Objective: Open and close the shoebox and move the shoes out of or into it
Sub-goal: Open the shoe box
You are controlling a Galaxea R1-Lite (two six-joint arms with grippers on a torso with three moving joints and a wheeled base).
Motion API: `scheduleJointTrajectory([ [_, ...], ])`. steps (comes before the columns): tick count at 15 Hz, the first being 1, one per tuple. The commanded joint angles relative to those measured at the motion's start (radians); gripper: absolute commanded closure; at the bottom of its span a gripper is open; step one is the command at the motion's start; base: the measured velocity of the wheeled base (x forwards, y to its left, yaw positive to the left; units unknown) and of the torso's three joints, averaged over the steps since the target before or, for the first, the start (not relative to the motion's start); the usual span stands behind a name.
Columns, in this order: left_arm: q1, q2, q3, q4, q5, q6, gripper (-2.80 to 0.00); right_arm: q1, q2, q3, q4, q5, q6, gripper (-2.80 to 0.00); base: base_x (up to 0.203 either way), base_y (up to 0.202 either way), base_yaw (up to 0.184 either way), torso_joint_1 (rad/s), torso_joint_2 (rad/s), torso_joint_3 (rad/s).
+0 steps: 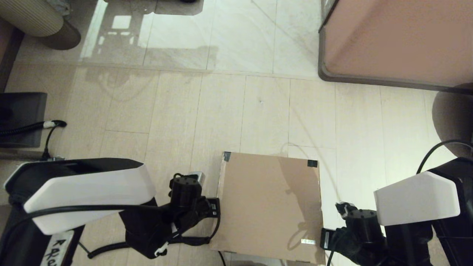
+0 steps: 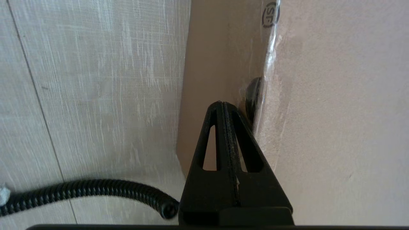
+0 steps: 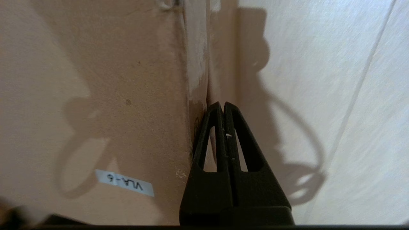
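The shoebox (image 1: 269,207) between the two end effectors is plain matt brown cardboard, its lid faintly fibrous, with dark tape at two corners and a small glossy white paper sticker (image 3: 124,182). Clear shiny tape (image 2: 270,64) runs along the edge beside the left end effector (image 2: 223,103). Both it and the right end effector (image 3: 222,103) look like matt black plastic. The floor (image 1: 177,111) is pale wood-grain, lightly sheened.

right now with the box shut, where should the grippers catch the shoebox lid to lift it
At the lid's two side edges near its front, one gripper per side. The shoebox lies flat and closed, and the left gripper and right gripper, both shut, already sit at those seams, probably ready to lever upward.
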Motion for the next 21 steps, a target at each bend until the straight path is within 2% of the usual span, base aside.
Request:
scheduleJointTrajectory([
  [1, -0.001, -0.040, 0.021, -0.004, -0.002, -0.009, 0.00, 0.001, -0.048, 0.055, -0.010, 0.023, 0.091, 0.00, 0.000, 0.000, 0.000, 0.000, 0.00, 0.000],
  [4, -0.001, -0.087, 0.050, -0.003, -0.002, -0.012, 0.00, -0.002, -0.100, 0.107, -0.010, 0.087, 0.157, 0.00, 0.000, 0.000, 0.000, 0.000, 0.00, 0.000],
  [7, -0.001, -0.134, 0.058, 0.000, -0.001, -0.012, 0.00, -0.002, -0.134, 0.154, -0.010, 0.100, 0.224, 0.00, 0.000, 0.000, 0.000, 0.000, 0.00, 0.000],
  [11, 0.000, -0.191, 0.072, 0.020, 0.002, -0.012, 0.00, -0.002, -0.188, 0.262, -0.010, 0.213, 0.327, 0.00, 0.000, 0.000, 0.000, 0.000, 0.00, 0.000],
  [13, 0.000, -0.199, 0.070, 0.028, 0.002, -0.013, 0.00, -0.002, -0.204, 0.262, -0.010, 0.218, 0.390, 0.00, 0.000, 0.000, 0.000, 0.000, 0.00, 0.000],
  [18, 0.006, -0.199, 0.023, 0.030, 0.004, -0.021, 0.00, -0.001, -0.225, 0.262, -0.010, 0.271, 0.417, 0.00, 0.000, 0.000, 0.000, 0.000, 0.00, 0.000],
  [21, 0.007, -0.209, -0.032, 0.030, 0.005, -0.067, 0.00, -0.001, -0.226, 0.262, -0.010, 0.318, 0.446, 0.00, 0.000, 0.000, 0.000, 0.000, 0.00, 0.000],
])
